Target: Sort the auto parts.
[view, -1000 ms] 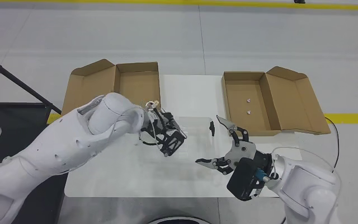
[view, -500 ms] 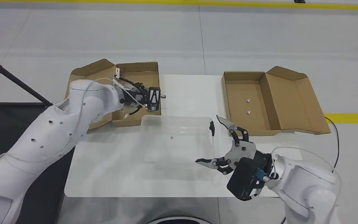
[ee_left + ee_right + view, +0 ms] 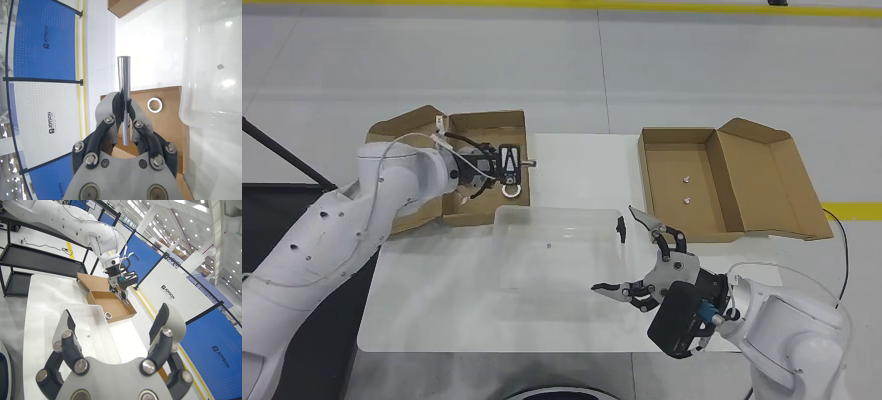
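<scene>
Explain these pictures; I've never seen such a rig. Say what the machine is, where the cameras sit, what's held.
This is a two-armed robot at a white table. One picture looks down from above; two come from wrist cameras. On the table: a left brown cardboard box, a right brown cardboard box, a clear plastic tray between them. The left end effector is shut on a shiny steel rod over the left box's edge; a silver metal ring lies inside that box. The right end effector is open, empty.
</scene>
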`<state>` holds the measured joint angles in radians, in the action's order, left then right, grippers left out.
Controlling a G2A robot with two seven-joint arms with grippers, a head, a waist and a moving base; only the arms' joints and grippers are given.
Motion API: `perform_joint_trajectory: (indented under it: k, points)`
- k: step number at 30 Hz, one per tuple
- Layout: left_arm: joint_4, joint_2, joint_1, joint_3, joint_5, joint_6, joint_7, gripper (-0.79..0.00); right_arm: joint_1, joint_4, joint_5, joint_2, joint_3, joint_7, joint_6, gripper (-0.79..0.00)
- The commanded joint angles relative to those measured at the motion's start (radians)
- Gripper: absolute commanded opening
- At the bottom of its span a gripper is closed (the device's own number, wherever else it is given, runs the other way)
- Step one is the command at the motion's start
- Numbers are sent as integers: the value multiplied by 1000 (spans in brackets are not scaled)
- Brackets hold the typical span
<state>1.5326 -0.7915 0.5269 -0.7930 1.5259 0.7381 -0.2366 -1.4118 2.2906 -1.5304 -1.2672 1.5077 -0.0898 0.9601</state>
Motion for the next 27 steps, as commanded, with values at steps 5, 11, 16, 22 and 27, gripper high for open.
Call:
perform_joint_trajectory:
  k: [5,11,16,22,27]
  points:
    - [-163,-41,-30,-1,-243,-83,-193,-785,0,0,0,0,0,0,0,0]
    - [-338,-107,-108,53,-469,-156,-376,-785,0,0,0,0,0,0,0,0]
    - [-373,-127,-131,65,-529,-185,-415,-785,0,0,0,0,0,0,0,0]
    - [-381,-127,-122,61,-530,-207,-410,-785,0,0,0,0,0,0,0,0]
    - [-443,-145,-124,45,-628,-312,-481,-785,0,0,0,0,0,0,0,0]
